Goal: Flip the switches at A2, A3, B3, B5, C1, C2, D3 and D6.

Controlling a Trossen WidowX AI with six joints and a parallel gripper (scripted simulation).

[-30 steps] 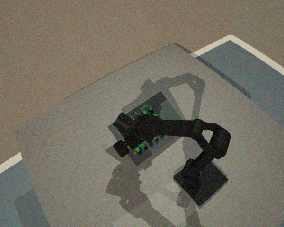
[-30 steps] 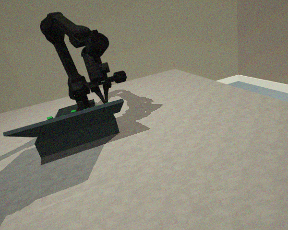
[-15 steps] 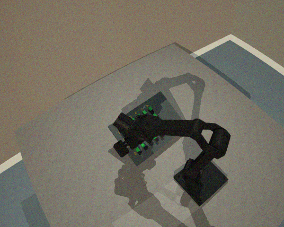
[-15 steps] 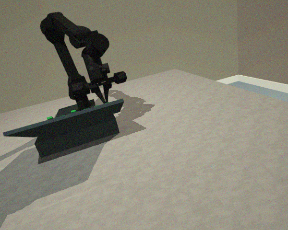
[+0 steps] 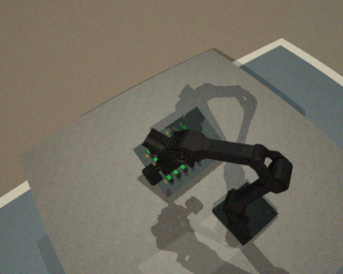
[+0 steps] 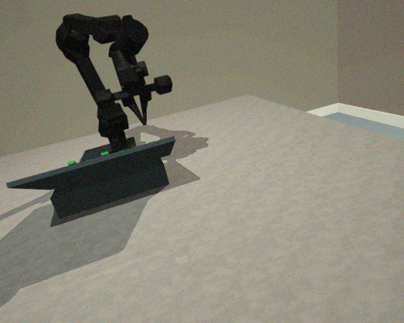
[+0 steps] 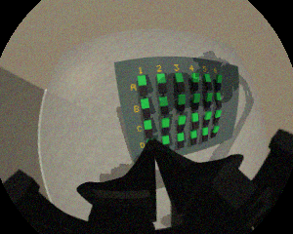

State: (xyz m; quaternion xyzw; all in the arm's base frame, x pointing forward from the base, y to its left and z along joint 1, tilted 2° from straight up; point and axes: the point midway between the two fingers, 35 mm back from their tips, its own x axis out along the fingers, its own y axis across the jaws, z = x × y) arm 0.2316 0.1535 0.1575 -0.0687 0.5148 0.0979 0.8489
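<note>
The dark panel (image 5: pixel 212 132) (image 6: pixel 38 179) (image 7: pixel 124 73) stands tilted on the table, with rows A to D and columns 1 to 6 of green and black switches. In the wrist view, A2 (image 7: pixel 160 78), A3 (image 7: pixel 179 78), B3 (image 7: pixel 182 99), B5 (image 7: pixel 208 97), C1 (image 7: pixel 147 125), C2 (image 7: pixel 165 123), D3 (image 7: pixel 181 136) and D6 (image 7: pixel 216 129) show green far parts; which ends are raised is hard to tell. My gripper (image 6: pixel 145 124) (image 7: pixel 151 142) is shut and empty, its tips above the panel. They hide most of D1 in the wrist view.
The arm covers much of the panel in the top view. The arm's square base (image 5: pixel 259 212) stands on the grey table (image 5: pixel 91 177) (image 6: pixel 282 208), on the panel's near side. Arm shadows cross the panel's right part and the table.
</note>
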